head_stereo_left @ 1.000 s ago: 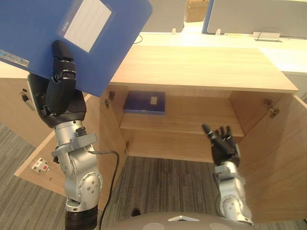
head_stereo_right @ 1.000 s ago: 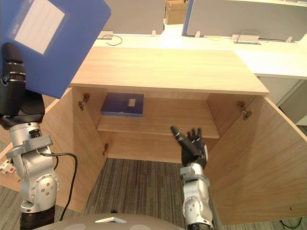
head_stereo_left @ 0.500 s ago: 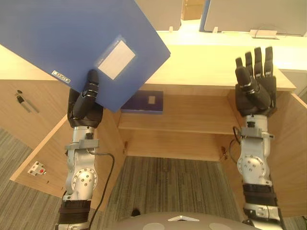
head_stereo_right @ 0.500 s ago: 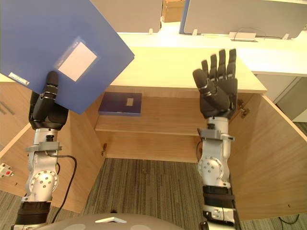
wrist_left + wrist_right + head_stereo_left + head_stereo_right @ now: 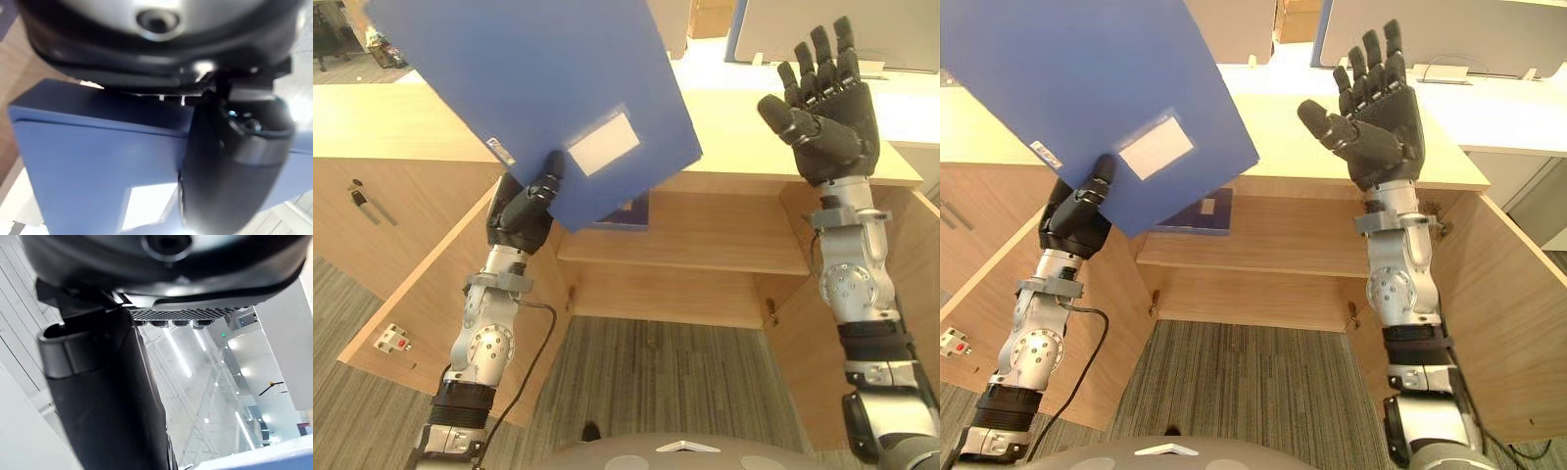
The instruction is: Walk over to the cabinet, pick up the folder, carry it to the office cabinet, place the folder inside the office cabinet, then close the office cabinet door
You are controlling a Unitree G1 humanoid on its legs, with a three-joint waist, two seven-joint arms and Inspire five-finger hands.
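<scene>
My left hand [image 5: 521, 208] is shut on the lower corner of a large blue folder [image 5: 538, 93] with a white label, holding it tilted high in front of the open wooden office cabinet [image 5: 724, 137]. In the left wrist view the thumb [image 5: 230, 166] presses on the folder [image 5: 98, 166]. My right hand [image 5: 824, 103] is raised open, palm toward the folder, above the cabinet's right side and apart from it. A second dark blue folder [image 5: 1197, 212] lies flat on the cabinet's shelf [image 5: 705, 240], partly hidden behind the held one.
Both cabinet doors stand open, the left door [image 5: 421, 294] and the right door [image 5: 1518, 333]. A white desk with grey partition panels [image 5: 1489, 44] runs behind the cabinet. A small white tag [image 5: 391, 341] sits on the left door. Striped grey carpet [image 5: 656, 382] lies below.
The left hand has swung the folder to the right and lower, toward the cabinet's middle. The right hand has risen further and turned its palm toward the folder.
</scene>
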